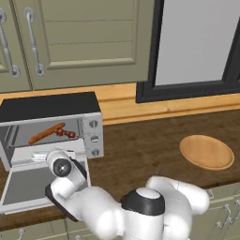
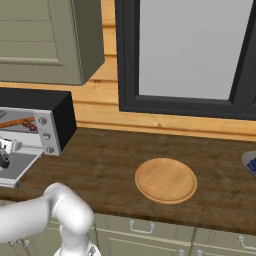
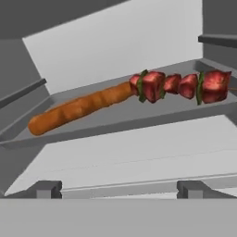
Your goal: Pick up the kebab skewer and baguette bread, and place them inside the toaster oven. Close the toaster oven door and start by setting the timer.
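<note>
The gripper stands in front of the open toaster oven, with its fingers spread wide and nothing between them. The baguette bread and the kebab skewer both lie inside on the oven tray, end to end and touching. The toaster oven door hangs down flat over the wooden counter, and a round wooden plate sits well apart to the right.
</note>
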